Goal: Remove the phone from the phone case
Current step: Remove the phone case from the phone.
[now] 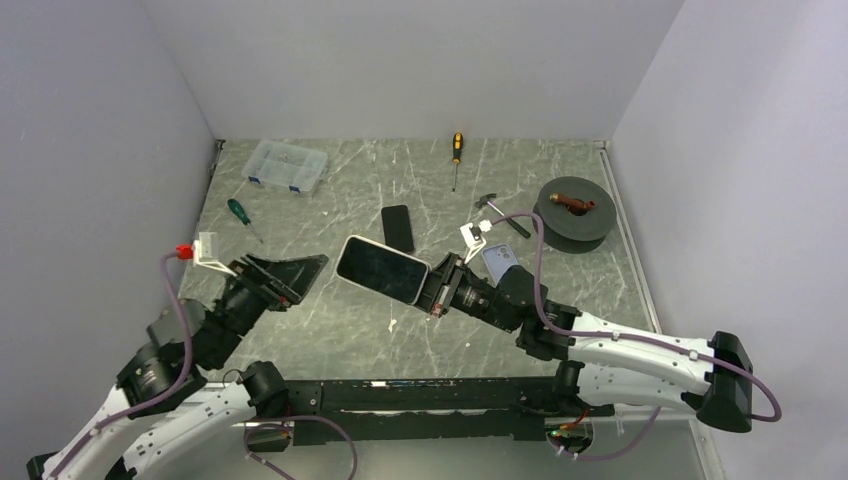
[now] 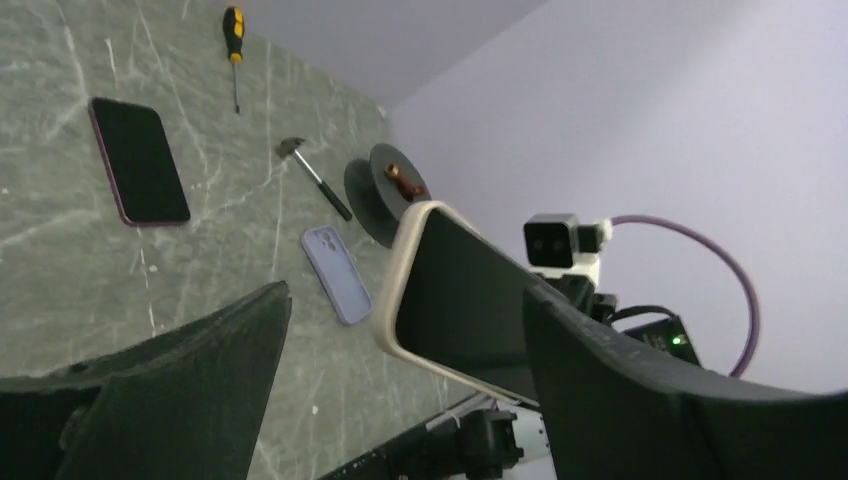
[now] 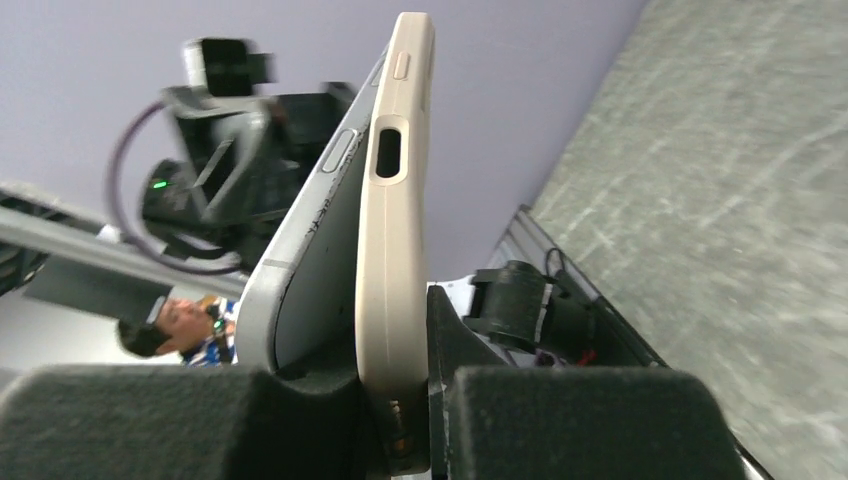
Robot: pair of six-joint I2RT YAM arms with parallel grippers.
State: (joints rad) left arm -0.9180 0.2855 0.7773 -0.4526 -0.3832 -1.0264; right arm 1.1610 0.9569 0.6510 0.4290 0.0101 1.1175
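Grey-green marbled tabletop (image 1: 330,320), boxed in by plain matte lilac walls (image 1: 400,60). At far left, left gripper (image 1: 305,275): black wedge-shaped fingers spread wide, gripping nothing. Beyond it, a clear plastic compartment box (image 1: 287,166) and a green-handled screwdriver (image 1: 240,213). Just ahead of its fingertips, held off the surface, a dark-screened phone (image 1: 380,266) in a cream rubbery case (image 3: 395,250). Pinched at its right end by the right gripper (image 1: 438,287), foam pads pressed on both faces, clamped end hidden. From the right wrist, grey metal edge angled away from the case near the pads. Beyond that gripper: a second flat black phone (image 1: 398,228), yellow-and-black screwdriver (image 1: 457,150), small hammer (image 1: 497,212), empty lilac case (image 1: 498,262), dark round spool (image 1: 572,212).
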